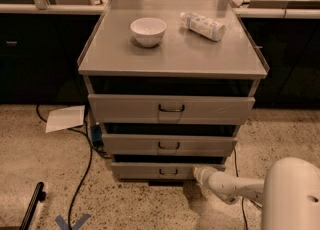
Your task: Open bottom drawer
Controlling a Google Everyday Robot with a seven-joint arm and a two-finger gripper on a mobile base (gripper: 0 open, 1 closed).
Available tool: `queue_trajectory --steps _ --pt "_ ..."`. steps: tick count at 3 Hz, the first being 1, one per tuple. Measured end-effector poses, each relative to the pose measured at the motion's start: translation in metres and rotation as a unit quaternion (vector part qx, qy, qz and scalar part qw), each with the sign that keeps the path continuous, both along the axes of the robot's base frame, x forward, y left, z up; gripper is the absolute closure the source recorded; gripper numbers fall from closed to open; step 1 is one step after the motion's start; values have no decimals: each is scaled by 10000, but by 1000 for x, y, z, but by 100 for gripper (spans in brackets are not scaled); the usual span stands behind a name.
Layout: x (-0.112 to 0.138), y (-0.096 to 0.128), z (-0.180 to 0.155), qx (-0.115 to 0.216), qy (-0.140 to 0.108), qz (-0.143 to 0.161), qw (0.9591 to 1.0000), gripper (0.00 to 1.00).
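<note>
The bottom drawer is the lowest and narrowest of three grey fronts on the cabinet, with a small dark loop handle at its centre. Its front stands about in line with the drawers above. My gripper is at the tip of my white arm, which reaches in from the lower right. It sits low, at the drawer front's right end, to the right of the handle and apart from it.
The middle drawer and top drawer are above. A white bowl and a lying bottle rest on the cabinet top. A sheet of paper, a black cable and a dark object lie on the speckled floor to the left.
</note>
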State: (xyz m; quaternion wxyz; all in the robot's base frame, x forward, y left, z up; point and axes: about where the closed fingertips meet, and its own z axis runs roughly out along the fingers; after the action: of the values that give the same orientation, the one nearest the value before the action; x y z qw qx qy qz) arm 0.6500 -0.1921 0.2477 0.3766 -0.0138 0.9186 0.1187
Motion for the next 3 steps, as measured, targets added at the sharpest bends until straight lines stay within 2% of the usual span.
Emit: queue_trajectory --steps 1,3 --pt "-5 1 2 122 -168 -9 9998 100" --pt "28 -13 -21 64 -484 -133 9987 100"
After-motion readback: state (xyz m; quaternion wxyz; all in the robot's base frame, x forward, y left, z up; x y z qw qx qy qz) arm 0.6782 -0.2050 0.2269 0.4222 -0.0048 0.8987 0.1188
